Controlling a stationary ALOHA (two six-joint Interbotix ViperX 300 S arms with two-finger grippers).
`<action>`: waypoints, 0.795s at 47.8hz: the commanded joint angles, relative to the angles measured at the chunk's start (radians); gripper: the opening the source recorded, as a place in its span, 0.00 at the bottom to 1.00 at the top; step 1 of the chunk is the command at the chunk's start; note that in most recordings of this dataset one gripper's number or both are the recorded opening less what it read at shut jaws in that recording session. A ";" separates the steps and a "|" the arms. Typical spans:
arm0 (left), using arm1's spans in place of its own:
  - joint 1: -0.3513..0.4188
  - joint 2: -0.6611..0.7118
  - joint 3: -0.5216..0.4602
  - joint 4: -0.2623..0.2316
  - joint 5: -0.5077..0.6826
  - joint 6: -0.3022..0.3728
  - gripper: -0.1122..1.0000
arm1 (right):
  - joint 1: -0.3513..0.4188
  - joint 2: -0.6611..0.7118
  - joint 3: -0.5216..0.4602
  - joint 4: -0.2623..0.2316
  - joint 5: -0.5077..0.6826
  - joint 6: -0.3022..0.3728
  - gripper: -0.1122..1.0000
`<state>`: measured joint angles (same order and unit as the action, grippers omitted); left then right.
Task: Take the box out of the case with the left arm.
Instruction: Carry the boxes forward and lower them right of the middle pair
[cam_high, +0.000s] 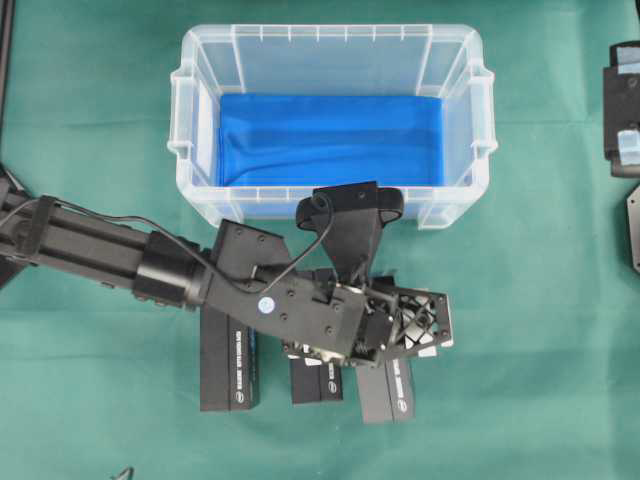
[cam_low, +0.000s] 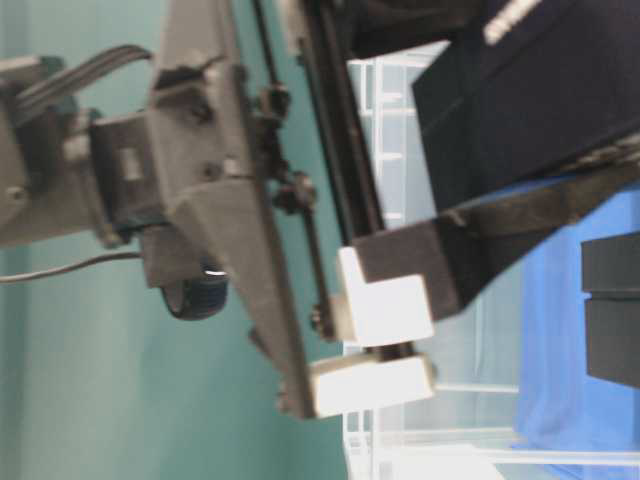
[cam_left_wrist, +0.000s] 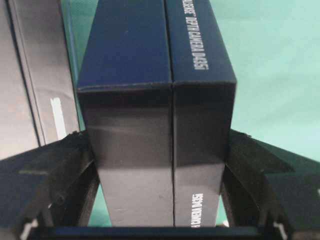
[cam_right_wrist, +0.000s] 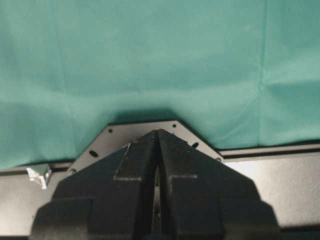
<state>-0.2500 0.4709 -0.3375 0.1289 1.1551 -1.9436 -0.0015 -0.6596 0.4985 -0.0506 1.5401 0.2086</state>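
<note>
The left claw (cam_left_wrist: 157, 210) grips a dark box (cam_left_wrist: 155, 100) printed "DEPTH CAMERA D435i".

The surface (cam_high: 90, 120) wears a plain teal-green cloth, and at twelve o'clock the case (cam_high: 190, 120) is clear, colourless plastic with a bright blue lining (cam_high: 330, 140). The left hand (cam_high: 395, 325) is black with white fittings, and the box (cam_left_wrist: 155, 130) in it is dark navy to black with white lettering. The boxes (cam_high: 228, 370) at six o'clock match it.
</note>
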 joint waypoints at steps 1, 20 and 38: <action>0.000 -0.023 -0.003 -0.003 -0.015 0.000 0.66 | 0.000 0.000 -0.011 0.002 -0.003 0.000 0.11; 0.003 -0.021 0.067 -0.034 -0.117 0.005 0.66 | -0.002 0.000 -0.009 0.002 -0.006 0.000 0.11; 0.003 -0.023 0.071 -0.031 -0.115 0.026 0.66 | -0.002 0.000 -0.009 0.000 -0.003 0.000 0.11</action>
<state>-0.2485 0.4740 -0.2546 0.0951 1.0446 -1.9190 -0.0015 -0.6596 0.4985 -0.0506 1.5401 0.2086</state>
